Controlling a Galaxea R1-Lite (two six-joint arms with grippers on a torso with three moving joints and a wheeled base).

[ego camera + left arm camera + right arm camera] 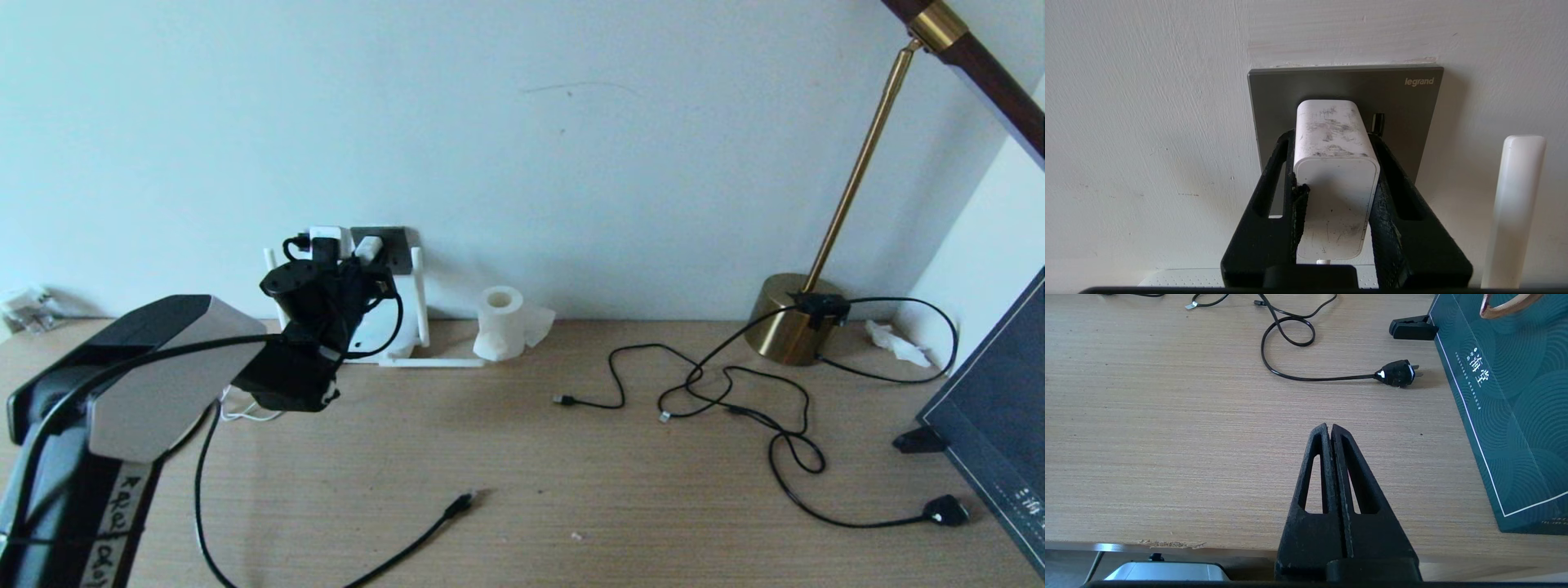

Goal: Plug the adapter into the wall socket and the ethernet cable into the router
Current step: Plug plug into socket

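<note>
My left gripper (1333, 136) is shut on the white adapter (1335, 175) and holds it end-on against the dark grey wall socket (1404, 106); the pins are hidden behind the adapter. In the head view that gripper (363, 260) is up at the socket (398, 245), above the white router (377, 331), which my arm partly hides. The black ethernet cable lies loose on the table with its plug (462, 501) near the front. My right gripper (1329, 426) is shut and empty over the table's near edge.
A router antenna (1515, 208) stands close beside the socket. A toilet-paper roll (500, 322) is right of the router. Thin black USB cords (612, 384), a brass lamp base (788, 327), its bulky plug (945, 510) and a dark green box (1502, 416) fill the right side.
</note>
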